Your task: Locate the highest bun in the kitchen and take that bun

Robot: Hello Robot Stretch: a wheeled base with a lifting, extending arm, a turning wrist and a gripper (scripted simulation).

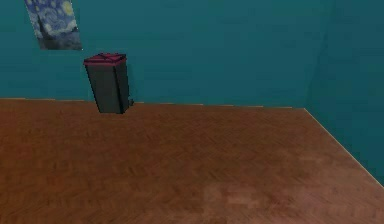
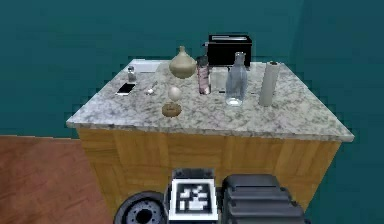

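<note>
Arm side view: a stone-topped counter (image 2: 300,122) is standing on wooden panels in front of a teal wall. A low brown lump (image 2: 172,109), bun-like in shape and colour, is sitting on the top near the front edge, left of the middle. A pale ball (image 2: 174,92) is showing just behind it; whether the two are touching I cannot tell. Farther back a tan vase (image 2: 182,64) is standing upright, with a black toaster (image 2: 229,48) at the rear to its right. A pinkish bottle (image 2: 203,76), a clear glass bottle (image 2: 236,80) and a white paper roll (image 2: 268,84) are standing in a row toward the right (all upright). A flat phone (image 2: 125,88) is lying near the left corner, with a small shaker (image 2: 131,72) standing behind it.

At the bottom edge a white marker square (image 2: 193,198) is showing, with the gripper (image 2: 140,211) as a dark body right of it, below the counter's front. Its far end is running off the edge, so I cannot tell whether it is holding anything.

Forward view: a dark bin (image 1: 108,84) with a reddish rim is standing by the teal wall on brown floor, and a painting (image 1: 55,22) is hanging up and to the left of it
</note>
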